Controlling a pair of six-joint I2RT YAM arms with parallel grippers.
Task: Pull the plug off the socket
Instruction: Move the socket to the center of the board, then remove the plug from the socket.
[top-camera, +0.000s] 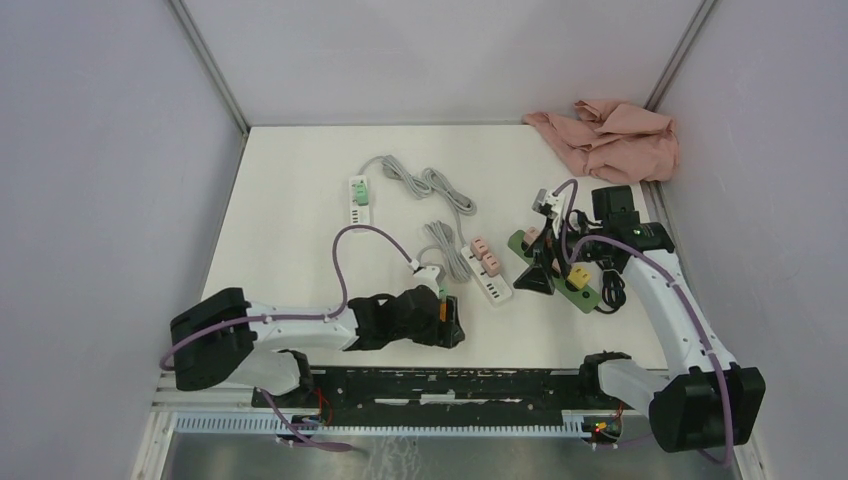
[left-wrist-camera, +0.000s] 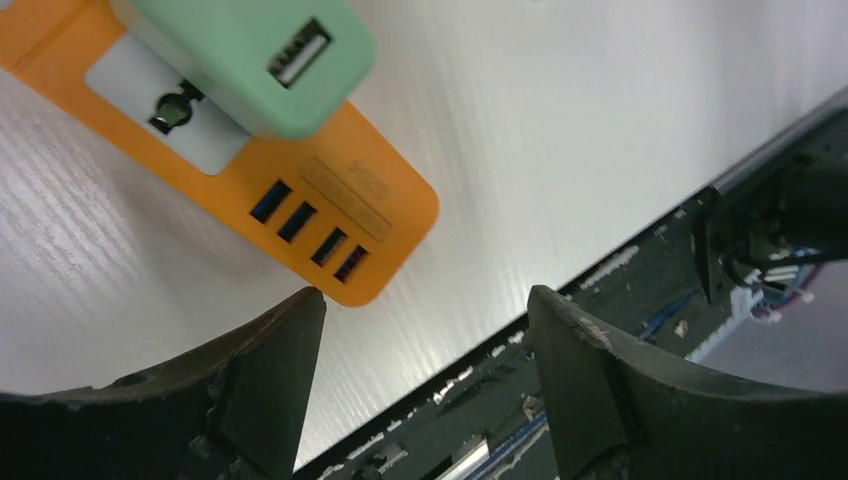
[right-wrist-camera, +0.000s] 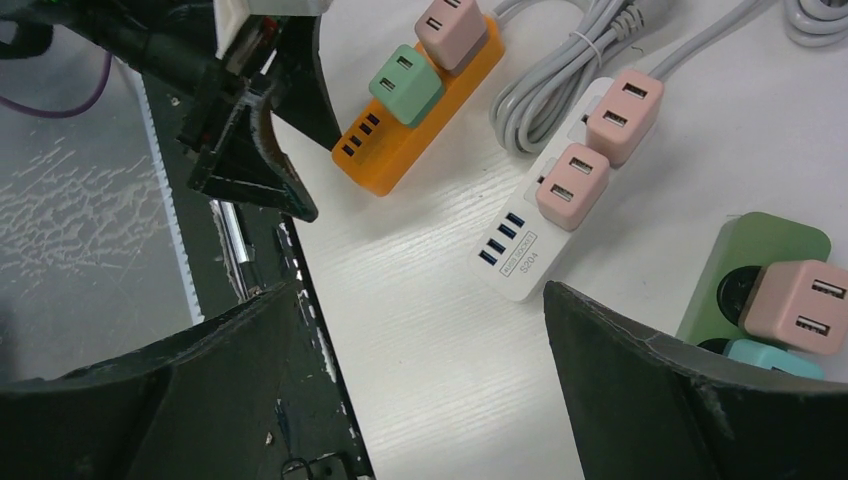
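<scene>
Poised at the USB-port end of the orange power strip (left-wrist-camera: 350, 200), my left gripper (left-wrist-camera: 428, 300) had its fingers spread apart with nothing between them. One fingertip (left-wrist-camera: 305, 310) sat right at the strip's end corner; I could not tell whether it touched. The mint-green plug (left-wrist-camera: 250, 60) was seated in the strip just beyond the USB ports, with a pink plug (right-wrist-camera: 452, 25) next past it. My right gripper (right-wrist-camera: 420, 300) hung fully wide and empty, well apart from the orange strip, beyond the white power strip (right-wrist-camera: 540, 215). Judgement: the mint-green plug was the target, not yet pulled. To do it well, I should straddle its flat sides, close squarely and draw straight away from the socket face. The strip looked light and might lift with the plug unless pinned.
</scene>
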